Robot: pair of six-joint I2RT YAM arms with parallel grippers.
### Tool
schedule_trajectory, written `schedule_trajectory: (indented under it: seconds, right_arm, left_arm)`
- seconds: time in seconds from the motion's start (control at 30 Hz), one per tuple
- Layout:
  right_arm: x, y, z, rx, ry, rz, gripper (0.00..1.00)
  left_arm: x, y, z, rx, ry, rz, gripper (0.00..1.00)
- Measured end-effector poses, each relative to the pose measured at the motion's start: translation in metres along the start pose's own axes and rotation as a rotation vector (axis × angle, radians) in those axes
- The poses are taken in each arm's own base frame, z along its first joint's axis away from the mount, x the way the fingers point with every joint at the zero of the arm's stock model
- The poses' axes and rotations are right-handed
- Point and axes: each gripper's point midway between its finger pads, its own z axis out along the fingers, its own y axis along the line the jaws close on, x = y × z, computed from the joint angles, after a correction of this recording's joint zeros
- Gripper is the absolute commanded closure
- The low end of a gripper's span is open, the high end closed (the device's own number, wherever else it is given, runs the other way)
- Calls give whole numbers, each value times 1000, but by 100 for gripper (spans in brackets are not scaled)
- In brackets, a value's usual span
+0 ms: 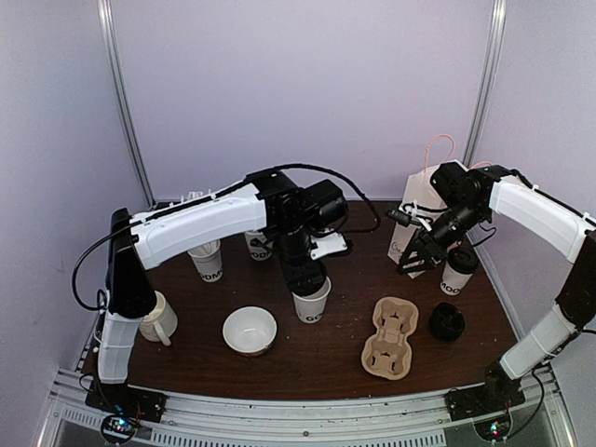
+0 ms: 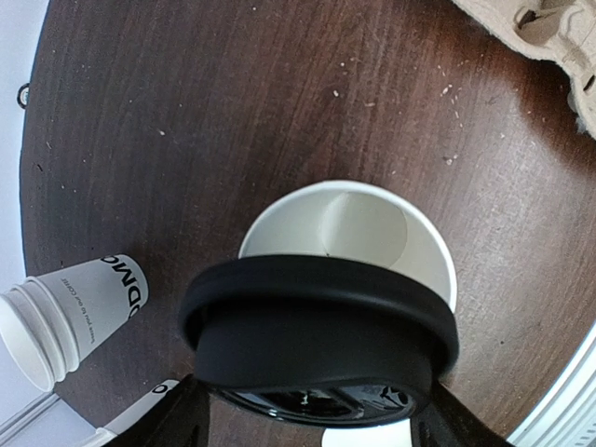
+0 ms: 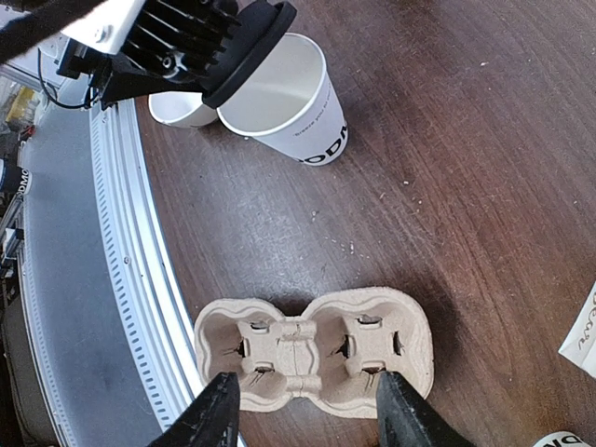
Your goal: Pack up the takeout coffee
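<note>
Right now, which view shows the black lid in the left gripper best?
Left wrist: the black lid fills the foreground, covering the near part of the open cup, the far rim exposed. Right wrist shows it side-on, tilted, at the top edge. In top external it is lost under the left gripper.

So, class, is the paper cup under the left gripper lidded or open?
Open. The left gripper holds the black lid tilted above the cup, unseated; the white inside shows.
</note>
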Motion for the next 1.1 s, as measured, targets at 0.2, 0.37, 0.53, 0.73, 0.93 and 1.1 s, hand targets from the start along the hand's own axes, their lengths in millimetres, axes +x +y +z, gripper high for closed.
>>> schedule_trajectory:
  seconds: [0.2, 0.37, 0.53, 0.73, 0.93, 1.1]
  right_arm:
    - [1, -1, 2, -3, 6, 3, 47]
    - [3, -3, 5, -10, 15, 11, 47]
    - [3, -3, 6, -12, 19, 13, 47]
    - [4, -3, 7, -9, 25, 8, 46]
    - [4, -3, 7, -6, 27, 8, 46]
    - [4, -4, 7, -5, 28, 8, 46]
  left_arm:
    - [5, -1, 2, 2, 25, 7, 28]
    - [4, 0, 1, 1, 23, 11, 28]
    - [4, -1, 5, 4, 32, 20, 27]
    - [2, -2, 9, 7, 41, 30, 25]
    - [2, -3, 14, 10, 49, 37, 22]
    - [2, -3, 17, 11, 55, 39, 20]
